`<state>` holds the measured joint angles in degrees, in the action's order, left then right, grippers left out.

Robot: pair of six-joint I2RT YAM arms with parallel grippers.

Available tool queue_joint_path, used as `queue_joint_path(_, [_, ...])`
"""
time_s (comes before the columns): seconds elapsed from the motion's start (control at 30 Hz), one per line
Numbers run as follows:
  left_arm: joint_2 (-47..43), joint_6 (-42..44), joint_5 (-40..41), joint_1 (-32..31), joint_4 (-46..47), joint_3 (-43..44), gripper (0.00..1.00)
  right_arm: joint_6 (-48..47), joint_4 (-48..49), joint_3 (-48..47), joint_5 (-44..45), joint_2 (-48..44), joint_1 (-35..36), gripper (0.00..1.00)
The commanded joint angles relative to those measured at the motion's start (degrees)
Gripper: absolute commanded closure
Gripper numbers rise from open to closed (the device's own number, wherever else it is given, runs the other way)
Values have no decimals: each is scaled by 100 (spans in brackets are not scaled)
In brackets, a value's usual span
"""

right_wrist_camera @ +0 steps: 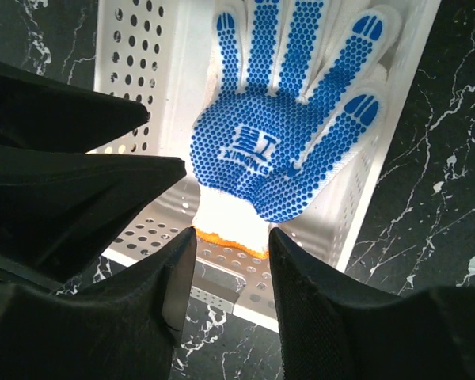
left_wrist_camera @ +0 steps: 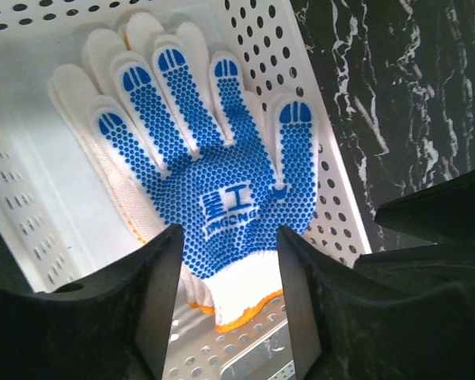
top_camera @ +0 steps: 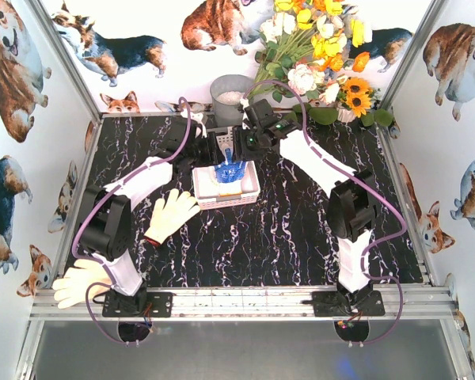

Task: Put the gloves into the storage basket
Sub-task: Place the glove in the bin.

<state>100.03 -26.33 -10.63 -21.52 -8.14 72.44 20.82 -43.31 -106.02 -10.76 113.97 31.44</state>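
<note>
The white storage basket stands at the table's middle back. A blue-dotted glove lies flat in it, palm up, on top of another white glove. My left gripper hovers open over its orange-trimmed cuff, and the fingers do not touch it. Opposite it, my right gripper is also open above the same glove and the basket's near wall. A yellowish glove lies on the table left of the basket. Another pale glove lies by the left arm's base.
A round grey bucket stands behind the basket, with a bunch of flowers at the back right. Both grippers crowd close together over the basket's far end. Metal rails frame the black marble table.
</note>
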Motion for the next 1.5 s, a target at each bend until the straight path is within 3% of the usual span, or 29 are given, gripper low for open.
queue_joint_path(0.0, [191, -127, -279, -21, 333, 93, 59, -65, 38, -253, 264, 25, 8, 59])
queue_joint_path(0.2, [576, -328, -567, -46, 554, 121, 72, 110, 111, -420, 343, 451, 3, 70])
queue_joint_path(0.37, [809, -358, -697, -173, 671, 199, 77, 124, 31, -569, 532, 707, 10, 81])
queue_joint_path(0.7, [1207, -209, -221, -212, 458, 170, 85, 282, 24, -585, 546, 1094, 7, 85])
queue_joint_path(1.3, [1179, -108, 449, -147, 148, -116, 86, 528, 415, -570, 37, 1626, 4, 87])
queue_joint_path(1.47, [950, -40, 89, -134, 440, -167, 76, 497, 461, -595, -20, 1354, 2, 85])
